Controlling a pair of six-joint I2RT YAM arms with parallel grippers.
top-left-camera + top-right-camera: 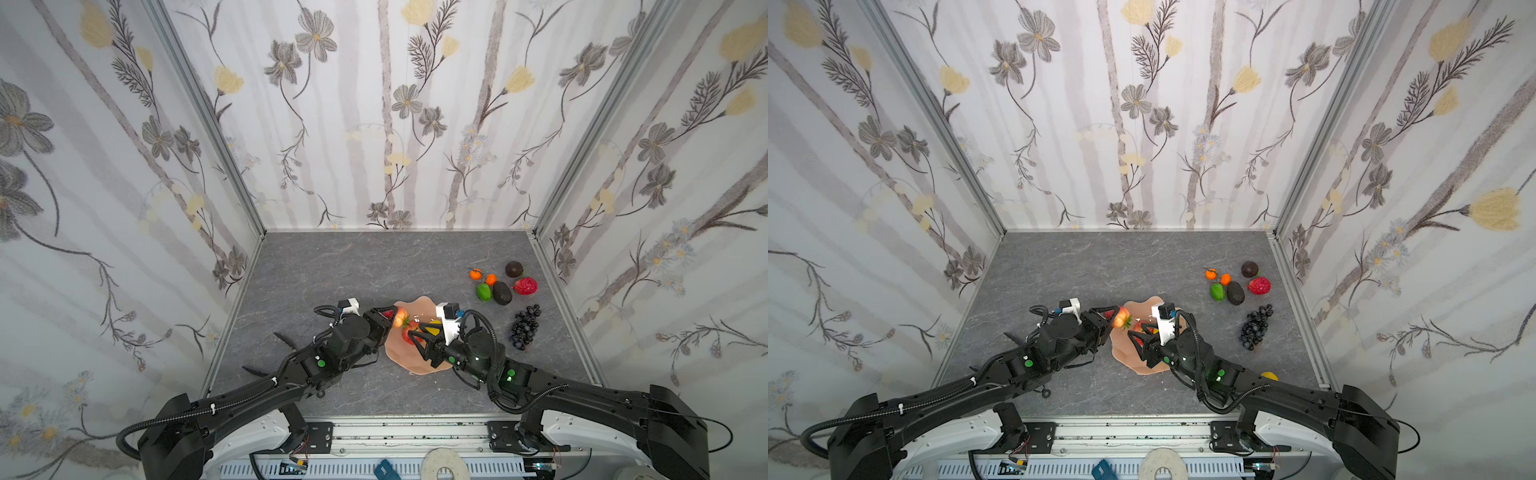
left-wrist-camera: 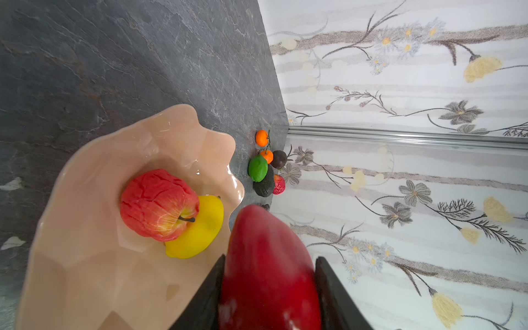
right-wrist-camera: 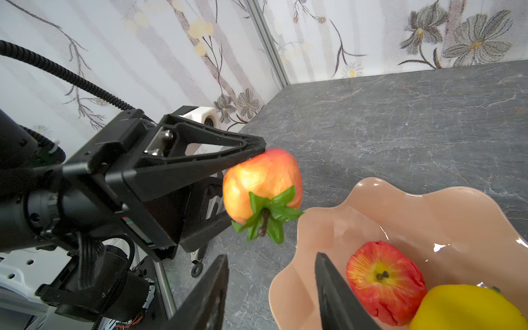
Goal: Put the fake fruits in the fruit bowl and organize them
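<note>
So the left gripper is clamped on the strawberry, one finger on each side of it, leafy green cap pointing out away from the arm. It's holding it up in the air right at the left edge of the fruit bowl, more beside the wavy rim than over the middle. The right gripper has its jaws apart with nothing between them; in the right wrist view one finger sits over the bowl's rim and the other over bare table. Inside the bowl there's a wrinkly red apple leaning right up against a yellow fruit, touching. Everything else sits on the table well off to the right of the bowl, toward the right wall: two tiny oranges, a green lime, two dark avocados and another red apple, all bunched close together. The grape bunch lies a little nearer the robot than that cluster. In a top view a bit of another yellow fruit pokes out from behind the right arm, can't tell which one it is.
</note>
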